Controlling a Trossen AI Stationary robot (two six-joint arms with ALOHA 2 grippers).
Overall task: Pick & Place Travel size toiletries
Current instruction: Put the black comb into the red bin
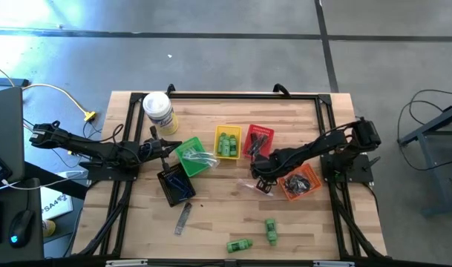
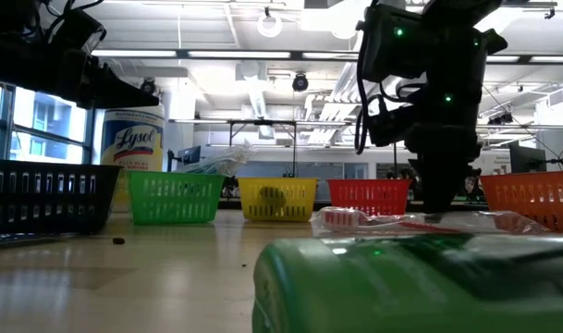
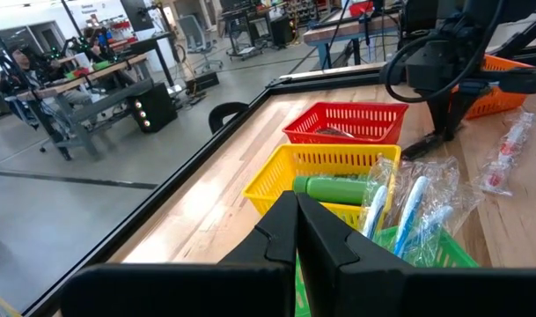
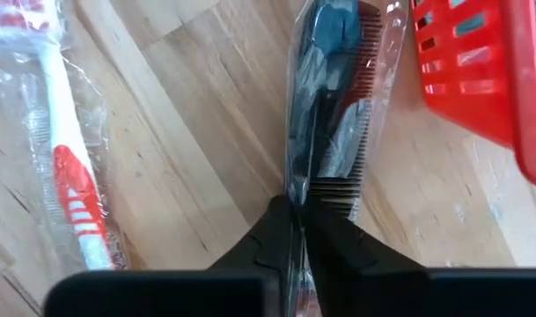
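Note:
A black comb in a clear wrapper point(image 4: 334, 97) lies on the wooden table beside the red basket point(image 4: 488, 79). My right gripper point(image 4: 298, 216) points down over it and is shut on it; in the high view this gripper point(image 1: 260, 176) stands between the red basket point(image 1: 257, 141) and the orange basket point(image 1: 300, 182). A wrapped red-and-white toothbrush point(image 4: 69, 167) lies flat next to the comb. Two green mini bottles point(image 1: 271, 230) point(image 1: 239, 245) lie near the front edge. My left gripper point(image 3: 296, 220) waits shut at the left, above the green basket point(image 1: 194, 157). My right gripper pinches the near end of the wrapped comb point(image 4: 325, 189) between its two fingers, coming from above and pointing down. The clear wrapper is caught in the pinch. The rest of the comb stretches away from the fingers along the table top.
A yellow basket point(image 1: 227, 142) holds green bottles, and wrapped sticks lie in the green basket. A black basket point(image 1: 175, 184) and a grey comb point(image 1: 182, 219) lie front left. A white canister point(image 1: 159, 111) stands at the far left. Bare wood shows in the front middle.

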